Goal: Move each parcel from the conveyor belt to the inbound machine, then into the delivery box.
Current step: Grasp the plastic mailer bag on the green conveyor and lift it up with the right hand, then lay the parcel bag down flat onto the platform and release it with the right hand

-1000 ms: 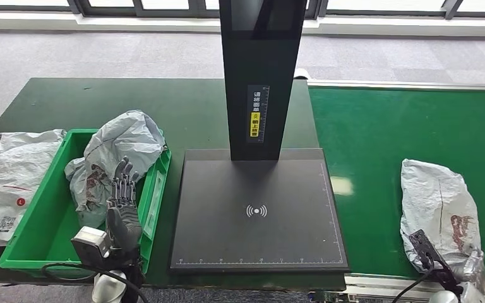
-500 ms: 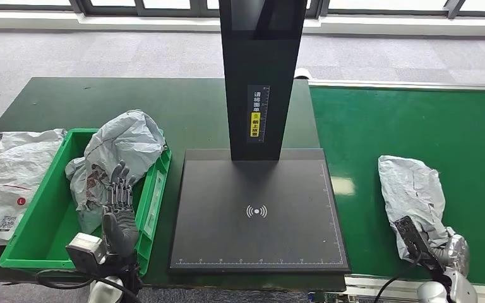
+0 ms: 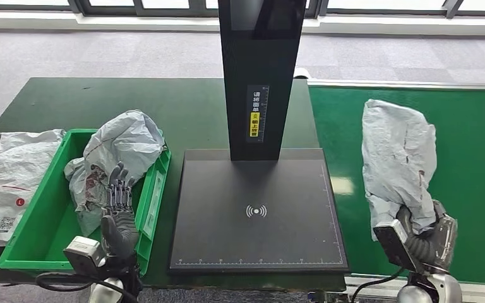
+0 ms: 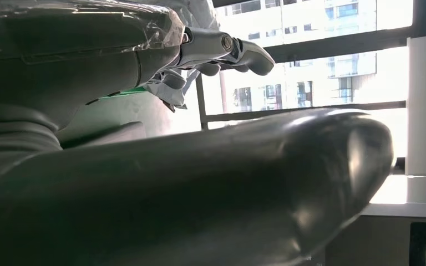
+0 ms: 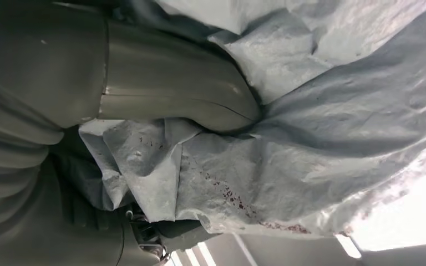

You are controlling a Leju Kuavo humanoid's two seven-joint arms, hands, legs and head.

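Note:
My right hand (image 3: pixel 428 235) grips the lower end of a grey plastic parcel (image 3: pixel 396 161) and holds it upright above the green conveyor belt (image 3: pixel 467 145), right of the scanner. Up close in the right wrist view, the thumb (image 5: pixel 177 102) presses into the crinkled parcel (image 5: pixel 321 138). The black inbound machine plate (image 3: pixel 257 211) lies in the middle with its dark post (image 3: pixel 260 69) behind. Another grey parcel (image 3: pixel 121 148) leans in the green delivery box (image 3: pixel 50 214). My left hand (image 3: pixel 119 208) hovers over the box's near right side, fingers spread and holding nothing; the left wrist view shows its fingers (image 4: pixel 222 50) extended.
White parcels (image 3: pixel 6 180) lie on the table left of the box. The dark green table (image 3: pixel 164 107) extends behind the box and machine. A grey carpeted floor and windows lie beyond.
My right hand has lifted the grey parcel off the belt, raising it upright and shifting it left toward the machine. The left hand has sunk slightly near the box.

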